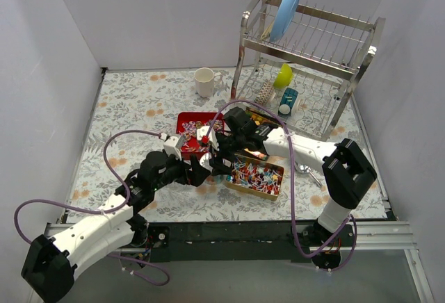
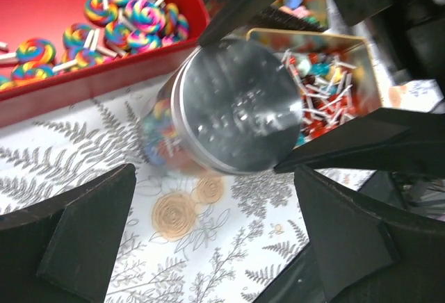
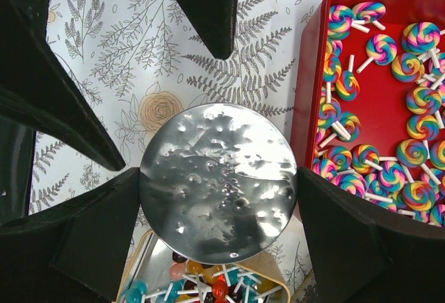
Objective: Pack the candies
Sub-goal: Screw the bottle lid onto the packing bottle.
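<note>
**A:** Where is everything on the table (image 1: 125, 108)?

**B:** The red tray (image 3: 306, 108) and the gold tray (image 2: 313, 34) both hold candies (image 3: 410, 153). The jar (image 2: 156, 133) stands in the gap between them, with some colourful pieces inside, and its lid (image 3: 219, 181) is on.

**A:** And which arm is nearer?

**B:** The right gripper (image 3: 217, 178) is straight above. Its fingers are spread very wide and press the lid's rim on both sides, so I judge it is gripping the lid.

**A:** And the left one?

**B:** The left gripper (image 2: 214, 178) is fully open and holds nothing. The jar lies just ahead of its fingers, not between them. To steady the glass it should go forward, I think, with the jar's axis pointing up towards the right gripper.
</note>
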You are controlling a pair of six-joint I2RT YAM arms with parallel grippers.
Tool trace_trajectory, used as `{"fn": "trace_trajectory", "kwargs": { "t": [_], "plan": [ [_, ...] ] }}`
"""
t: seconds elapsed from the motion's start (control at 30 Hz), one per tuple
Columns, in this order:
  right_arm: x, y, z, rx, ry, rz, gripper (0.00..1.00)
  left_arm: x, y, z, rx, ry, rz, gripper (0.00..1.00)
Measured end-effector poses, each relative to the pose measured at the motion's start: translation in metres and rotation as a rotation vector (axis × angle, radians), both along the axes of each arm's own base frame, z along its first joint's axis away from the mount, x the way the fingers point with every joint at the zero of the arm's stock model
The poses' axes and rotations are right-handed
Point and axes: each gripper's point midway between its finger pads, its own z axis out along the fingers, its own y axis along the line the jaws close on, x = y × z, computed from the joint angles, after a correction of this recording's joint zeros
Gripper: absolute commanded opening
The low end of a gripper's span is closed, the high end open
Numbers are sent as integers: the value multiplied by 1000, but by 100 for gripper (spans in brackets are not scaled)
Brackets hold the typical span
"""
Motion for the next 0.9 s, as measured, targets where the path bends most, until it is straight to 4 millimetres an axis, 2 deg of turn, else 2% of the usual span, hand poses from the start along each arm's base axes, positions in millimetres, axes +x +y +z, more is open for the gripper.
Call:
{"fn": "trace_trajectory", "kwargs": {
  "t": [0.13,0.23,0.3,0.33,0.4,0.53,0.6,0.7,0.9],
  "plan": [
    [2,-2,0,-6,-1,-8,61,-2,9,-10,68,-4,18,98],
    [7,-5,0,-8,-1,-21,61,-6,10,9,65,-110,-30,98],
    [11,-7,0,-9,-1,-31,61,-10,4,26,39,-189,-83,98],
    [13,-8,0,-9,-1,-35,61,-12,0,27,38,-204,-108,98],
    [15,-10,0,-12,1,-41,61,-15,-7,19,61,-196,-157,98],
    [19,-12,0,-25,3,-45,61,-34,-25,-15,149,-117,-268,98],
    [22,-13,1,-30,6,-49,61,-39,-30,-22,170,-104,-286,98],
    [28,-14,0,-32,9,-60,61,-33,-32,-26,176,-97,-251,98],
    [32,-16,0,-29,11,-70,61,-4,-35,-19,157,-187,-136,98]
  ]
}}
